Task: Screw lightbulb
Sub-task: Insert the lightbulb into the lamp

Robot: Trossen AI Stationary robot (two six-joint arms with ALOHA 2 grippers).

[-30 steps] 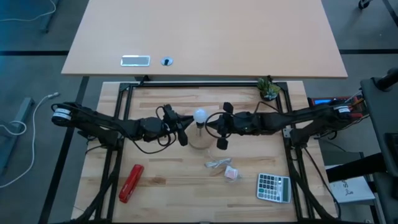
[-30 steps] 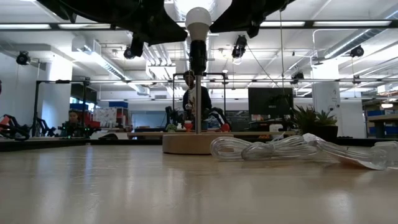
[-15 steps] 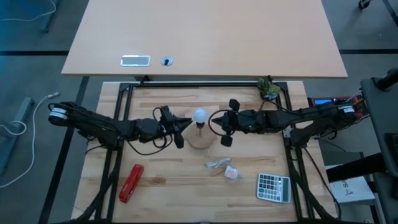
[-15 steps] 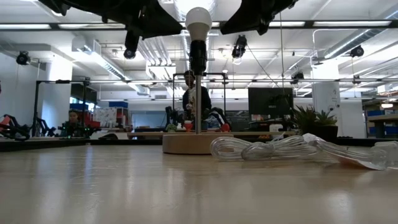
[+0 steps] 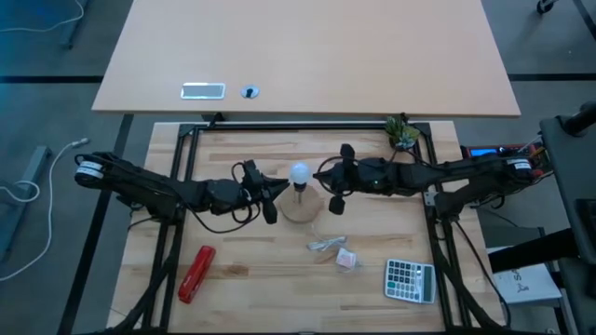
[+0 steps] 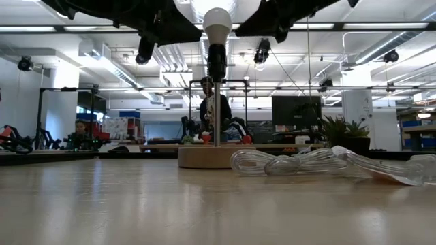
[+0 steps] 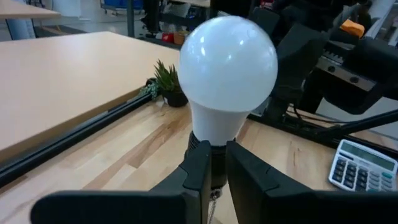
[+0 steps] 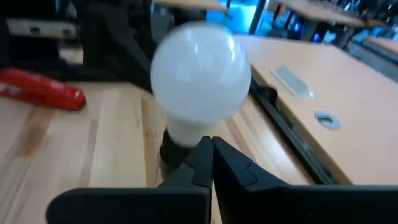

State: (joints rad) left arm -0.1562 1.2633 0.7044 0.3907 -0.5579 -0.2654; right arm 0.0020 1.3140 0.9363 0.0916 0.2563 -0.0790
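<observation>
The white frosted lightbulb (image 5: 299,173) stands upright in a dark socket (image 6: 216,61) on a thin post. The post rises from a round wooden disc (image 5: 300,214) that rests on the table. My left gripper (image 5: 277,189) is slightly open and level, close to the bulb on its left side. In the left wrist view the socket (image 7: 216,163) shows just past its fingertips. My right gripper (image 5: 323,181) is shut and level, close to the bulb on its right side. The bulb (image 8: 200,68) is large in the right wrist view. I see no touch by either gripper.
A coiled clear cord (image 5: 326,245) and a small pinkish packet (image 5: 346,260) lie near the disc's front right. A calculator (image 5: 410,280) sits at the front right and a red stapler (image 5: 196,274) at the front left. A small plant (image 5: 402,132) stands at the far right.
My right gripper has drawn back a little toward the table's right and far edge, then come back toward the bulb. My left gripper has backed off slightly toward the table's left. The bulb and its stand have stayed in place.
</observation>
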